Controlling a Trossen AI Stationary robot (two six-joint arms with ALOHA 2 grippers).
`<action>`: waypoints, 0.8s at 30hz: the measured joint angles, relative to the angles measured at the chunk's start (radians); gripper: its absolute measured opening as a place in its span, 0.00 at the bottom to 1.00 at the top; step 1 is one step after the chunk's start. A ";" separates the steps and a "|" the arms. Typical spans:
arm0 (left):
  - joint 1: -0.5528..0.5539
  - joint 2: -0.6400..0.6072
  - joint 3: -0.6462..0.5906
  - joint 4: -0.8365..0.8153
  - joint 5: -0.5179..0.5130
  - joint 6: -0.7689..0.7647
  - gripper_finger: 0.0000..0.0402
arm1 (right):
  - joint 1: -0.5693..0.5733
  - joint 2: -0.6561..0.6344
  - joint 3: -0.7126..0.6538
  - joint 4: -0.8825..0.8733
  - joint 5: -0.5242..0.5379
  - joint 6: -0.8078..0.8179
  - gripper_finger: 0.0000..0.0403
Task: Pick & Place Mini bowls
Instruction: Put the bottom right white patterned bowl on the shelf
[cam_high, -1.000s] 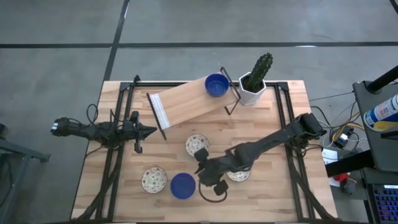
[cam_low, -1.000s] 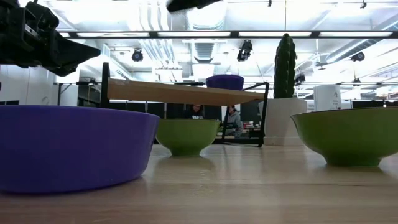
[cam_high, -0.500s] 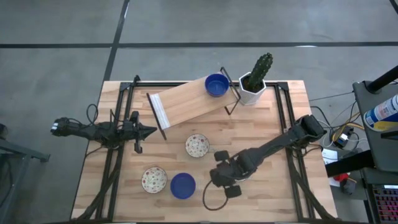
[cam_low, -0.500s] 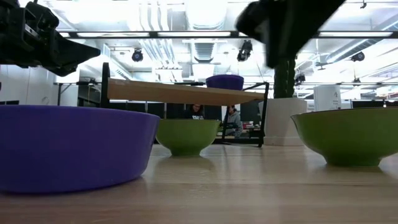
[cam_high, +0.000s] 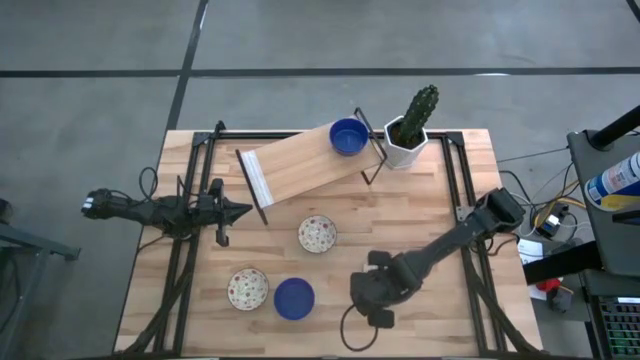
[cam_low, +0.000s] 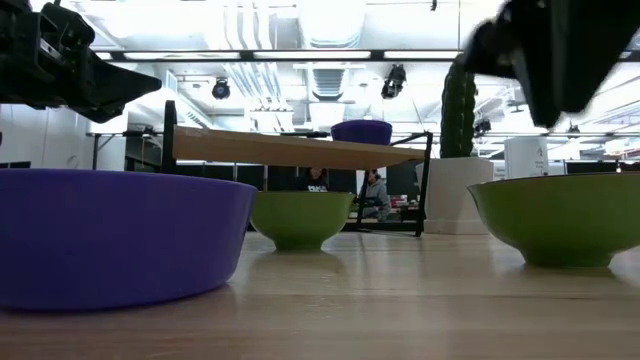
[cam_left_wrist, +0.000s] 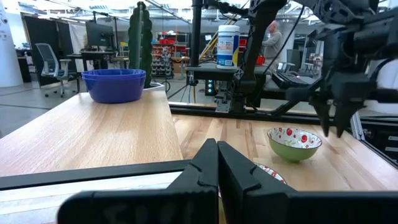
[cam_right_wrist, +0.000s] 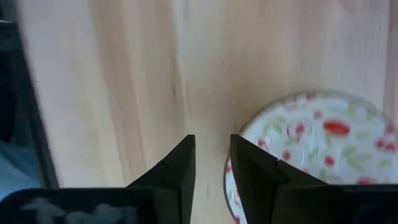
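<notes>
Two deep blue mini bowls show: one (cam_high: 348, 137) sits on the right end of the level board, the other (cam_high: 294, 298) stands on the table near its near edge. Two cream patterned bowls (cam_high: 318, 234) (cam_high: 247, 289) stand on the table. A third patterned bowl (cam_right_wrist: 311, 149) (cam_low: 560, 218) lies under my right gripper (cam_high: 375, 292) (cam_right_wrist: 211, 142), which hides it in the high view. That gripper hangs above the bowl's rim, pointing down, its fingers a little open. My left gripper (cam_high: 243, 211) (cam_left_wrist: 217, 152) waits shut over the table's left side.
The level wooden board (cam_high: 300, 165) on its black stand spans the far middle of the table. A white pot with a cactus (cam_high: 408, 135) stands at the far right. Black frame rails (cam_high: 462, 190) run along both sides. A cable loop (cam_high: 352, 328) hangs by the near edge.
My right gripper has swung from beside the middle patterned bowl toward the table's right and near edge, ending over the right-hand patterned bowl and covering it in the high view. No bowl has moved.
</notes>
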 joint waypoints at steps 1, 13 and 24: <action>0.000 0.000 0.000 0.000 0.000 0.000 0.00 | 0.006 0.000 -0.012 -0.004 0.001 0.015 0.23; 0.000 0.000 0.000 0.000 0.000 0.000 0.00 | 0.020 0.000 -0.106 0.000 0.004 0.077 0.23; 0.000 0.000 0.000 0.000 0.000 0.000 0.00 | 0.023 0.000 -0.158 0.001 0.043 0.048 0.16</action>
